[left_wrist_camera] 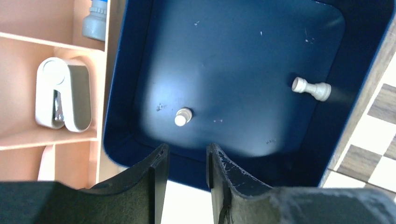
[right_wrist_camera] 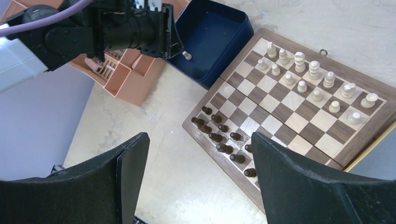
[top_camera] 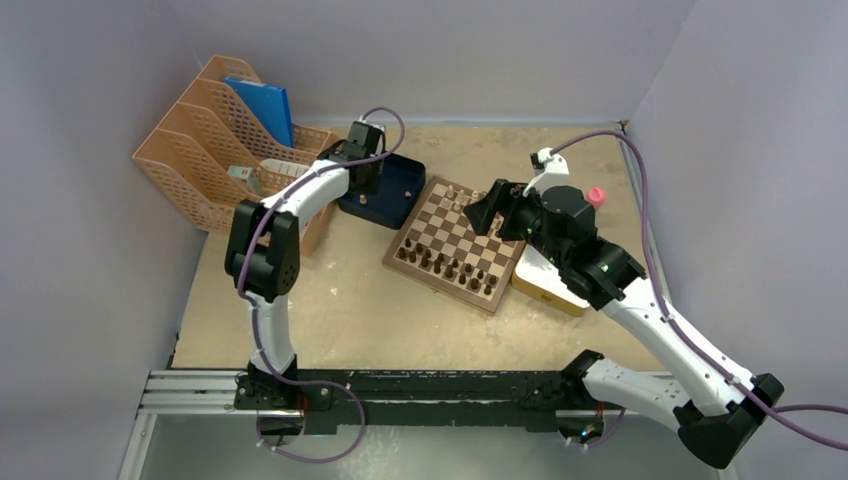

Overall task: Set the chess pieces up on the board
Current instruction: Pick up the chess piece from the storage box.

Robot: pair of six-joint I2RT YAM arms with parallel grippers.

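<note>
Left gripper point(left_wrist_camera: 187, 149): jaws narrow, nothing between them, poised over the dark blue tray point(left_wrist_camera: 243, 51) left of the board point(right_wrist_camera: 299, 122), likely to pinch the upright pawn point(left_wrist_camera: 183, 116). A second light piece point(left_wrist_camera: 312, 88) lies toppled nearer the board.
Right gripper point(right_wrist_camera: 200, 140): wide, holding nothing, above the board.
Remaining light chess pieces point(right_wrist_camera: 308, 79): standing in the far rows.
Surface: beige tabletop point(top_camera: 340, 310). Room: lilac walls point(top_camera: 450, 50).

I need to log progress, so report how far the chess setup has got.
Done: dark pieces and most light chess pieces stand in rows on the board. In hand: nothing; the left gripper hovers, jaws slightly apart, by an upright piece in the blue tray. Left: that and a toppled piece. The right gripper is open, empty.
</note>
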